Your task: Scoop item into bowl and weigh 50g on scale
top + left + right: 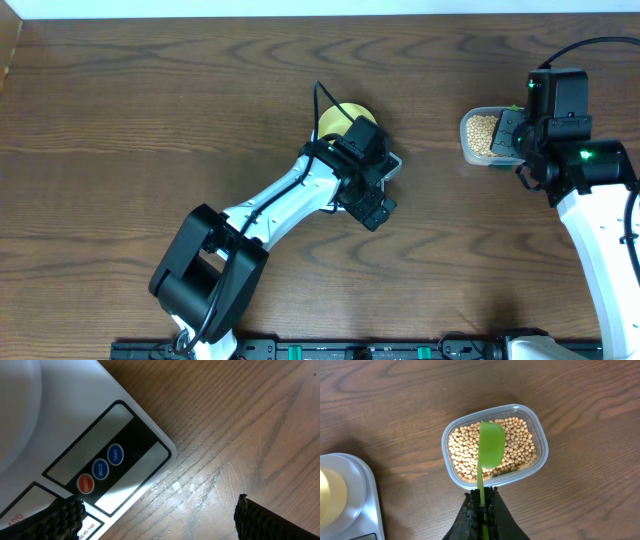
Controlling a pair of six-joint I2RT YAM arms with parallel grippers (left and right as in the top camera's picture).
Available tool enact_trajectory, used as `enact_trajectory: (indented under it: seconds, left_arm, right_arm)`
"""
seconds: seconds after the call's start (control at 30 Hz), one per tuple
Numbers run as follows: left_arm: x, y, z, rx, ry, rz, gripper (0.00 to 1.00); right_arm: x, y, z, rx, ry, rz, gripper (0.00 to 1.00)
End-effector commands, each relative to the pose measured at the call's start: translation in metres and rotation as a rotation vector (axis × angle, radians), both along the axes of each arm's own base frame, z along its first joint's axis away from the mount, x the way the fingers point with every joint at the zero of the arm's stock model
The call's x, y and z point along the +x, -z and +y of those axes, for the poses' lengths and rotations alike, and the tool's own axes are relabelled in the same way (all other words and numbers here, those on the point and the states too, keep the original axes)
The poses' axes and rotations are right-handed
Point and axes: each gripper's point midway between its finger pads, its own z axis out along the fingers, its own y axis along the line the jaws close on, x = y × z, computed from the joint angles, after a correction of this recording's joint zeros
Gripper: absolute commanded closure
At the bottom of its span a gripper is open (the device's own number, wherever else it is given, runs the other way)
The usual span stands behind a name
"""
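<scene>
Wood-grain table (120, 120); left end effector (160, 517) apart by scale (60, 435); right end effector (482, 507) clamped on green scoop (491, 445) above beans (465, 455).

A clear plastic tub (542, 452) stands on the dark wooden table (150, 120). A green scoop (491, 445) sits over the tub's opening.
</scene>
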Motion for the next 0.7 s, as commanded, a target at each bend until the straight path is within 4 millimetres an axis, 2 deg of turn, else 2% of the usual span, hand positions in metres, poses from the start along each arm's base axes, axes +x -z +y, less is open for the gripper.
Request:
enact_trajectory:
  seconds: [0.0, 0.67]
  left_arm:
    - [0.0001, 0.0076, 0.0039, 0.025, 0.015, -0.005, 0.02]
    - [0.0022, 0.0137, 0.0019, 0.024, 0.016, -0.004, 0.02]
  right_arm:
    - [0.0001, -0.0132, 0.0028, 0.011, 0.003, -0.037, 0.99]
    - [0.0001, -0.0132, 0.0027, 0.011, 0.003, -0.037, 0.99]
